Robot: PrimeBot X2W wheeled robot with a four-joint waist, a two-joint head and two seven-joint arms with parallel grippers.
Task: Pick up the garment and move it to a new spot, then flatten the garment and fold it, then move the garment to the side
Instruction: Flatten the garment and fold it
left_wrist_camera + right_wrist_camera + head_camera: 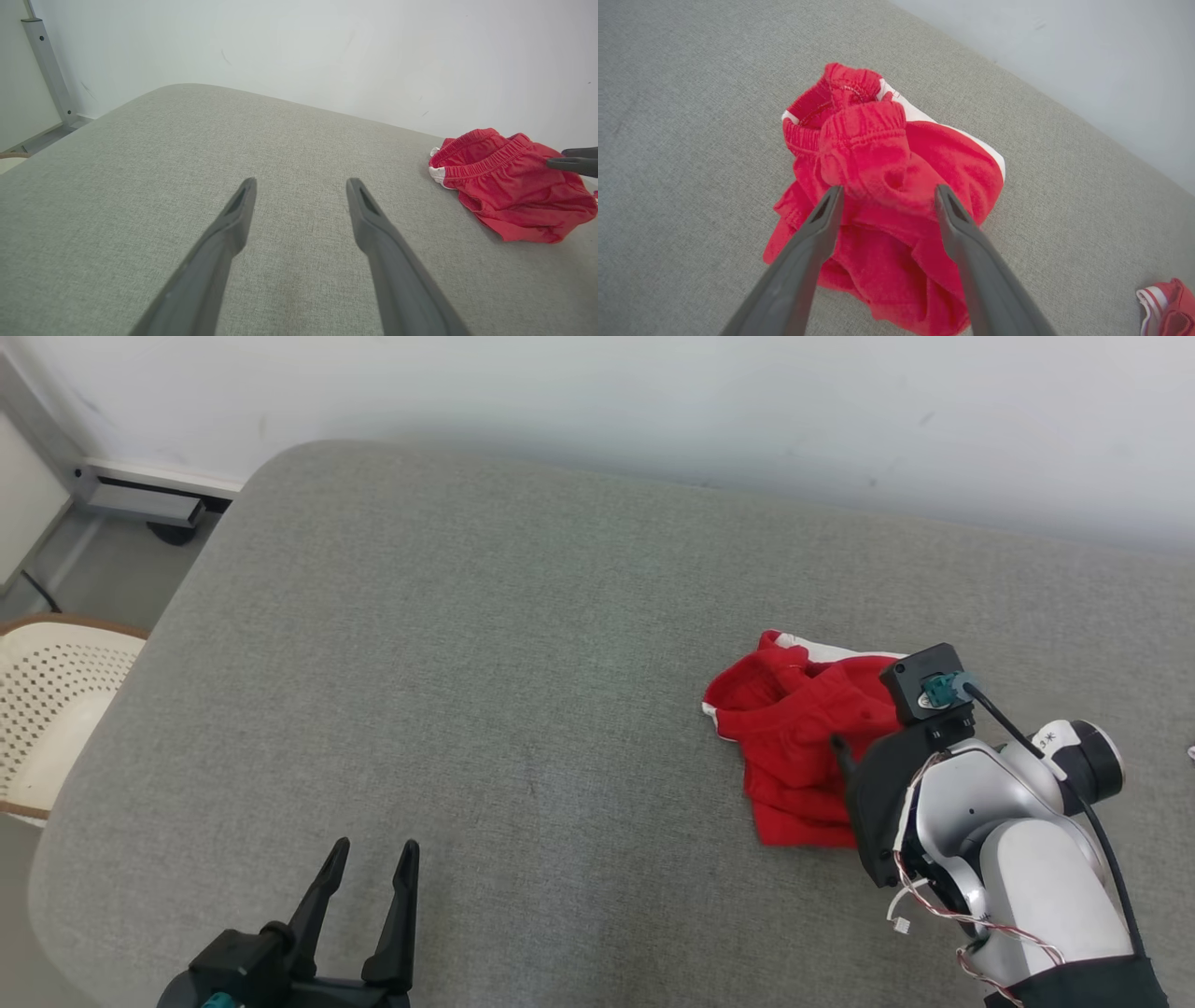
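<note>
The crumpled red fabric garment [794, 747] with white trim lies bunched at the right middle of the head view, on a grey woven cushioned surface [467, 663]. The right gripper [887, 191] is over it, fingers spread wide on either side of a gathered fold, clamping nothing. The left gripper [374, 847], at the lower left, is just as wide and empty, well apart from the cloth.

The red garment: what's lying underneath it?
The grey padded surface shows around the crumpled red garment, so it rests on that. Anything beneath its folds is covered.
</note>
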